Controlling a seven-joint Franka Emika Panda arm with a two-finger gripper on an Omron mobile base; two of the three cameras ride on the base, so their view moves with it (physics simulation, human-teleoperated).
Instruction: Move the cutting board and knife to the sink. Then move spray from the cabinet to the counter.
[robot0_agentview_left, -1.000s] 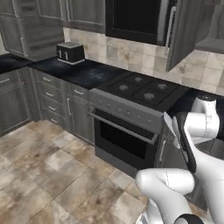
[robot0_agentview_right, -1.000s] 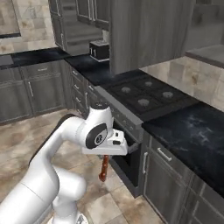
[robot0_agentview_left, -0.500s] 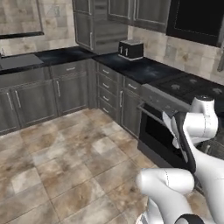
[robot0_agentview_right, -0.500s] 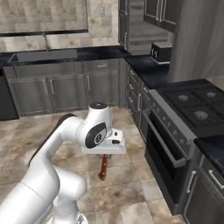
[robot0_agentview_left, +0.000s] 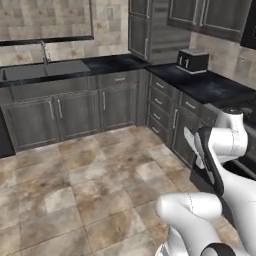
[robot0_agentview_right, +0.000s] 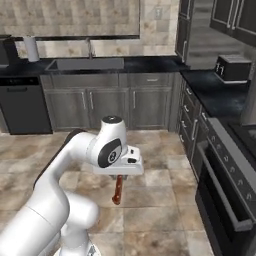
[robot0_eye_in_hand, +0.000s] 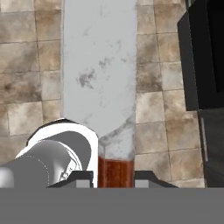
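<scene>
1. Two-finger gripper (robot0_eye_in_hand: 114, 177) on the white arm: jaws closed on the reddish-brown wooden handle of the small kitchen knife (robot0_eye_in_hand: 98, 83). In the hand view the handle sits between the two dark finger tips and the silver blade runs up the picture, over the floor.
2. Same knife, right base view (robot0_agentview_right: 118, 189): it hangs below the hand, handle end lowest, in the air above the floor, in front of the arm.
3. Same knife, left base view (robot0_agentview_left: 189, 140): pale blade just beside the arm's upper joint, near the oven front.
4. Dark grey rectangular sink (robot0_agentview_right: 86, 64) with a slim metal faucet (robot0_agentview_right: 90, 48): set in the far counter under the window, well apart from the knife. In the left base view the sink (robot0_agentview_left: 45, 69) lies at the upper left.
5. Black marble-look countertop with faint white veins (robot0_agentview_right: 210, 95): runs along the far wall and turns down the right side to the cooker.
6. Black boxy toaster (robot0_agentview_right: 233, 67): stands on the right run of the countertop.
7. White paper towel roll (robot0_agentview_right: 31, 49): upright on the countertop, left of the sink.
8. Black dishwasher front (robot0_agentview_right: 24, 105): under the countertop, left of the sink's grey base cabinets (robot0_agentview_right: 112, 105).
9. Black oven with a long bar handle (robot0_agentview_right: 222, 192): at the right edge.
10. Mottled brown stone-tile floor (robot0_agentview_left: 75, 185).
</scene>
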